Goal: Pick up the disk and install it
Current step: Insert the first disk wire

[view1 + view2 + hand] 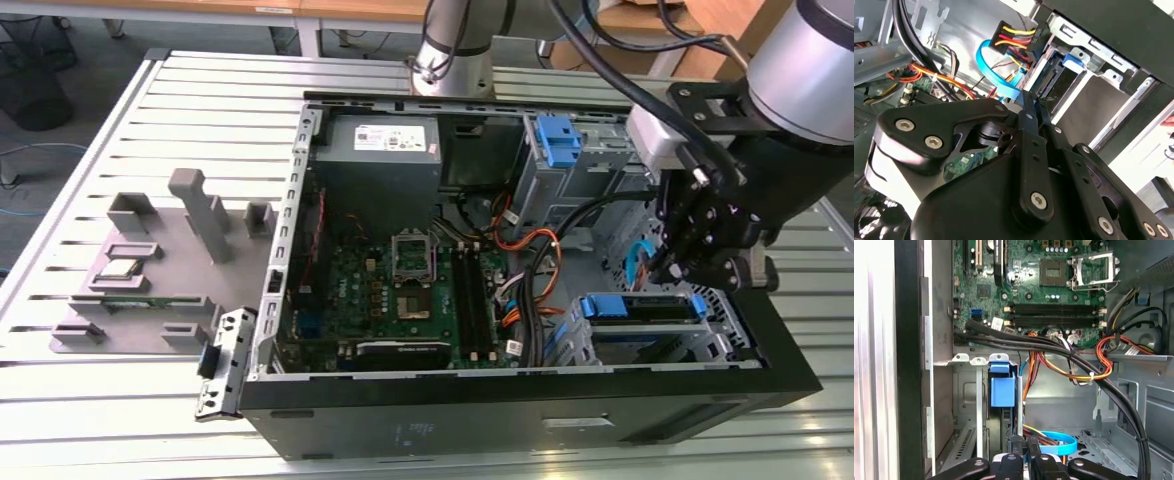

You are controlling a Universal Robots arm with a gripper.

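Note:
The disk [641, 307], framed by its blue carrier, lies in the grey drive cage [727, 335] at the near corner of the open computer case, on the exterior view's right. In the first wrist view it stands edge-on in the cage slot, with its blue end tab [1003, 390] facing the motherboard. The second wrist view catches the same tab [1074, 60]. My gripper [674, 270] hovers just above the disk's end. Its black fingers [1025, 442] are almost shut, with the blue ribbon cable at their tips, beside the cage.
The motherboard [400, 290] and power supply [380, 150] fill the case. Another blue bracket [557, 140] sits on the far cage. Orange and black cables [1064, 352] and a blue ribbon cable [999, 75] run close by. A grey fixture [147, 270] holds parts on the table.

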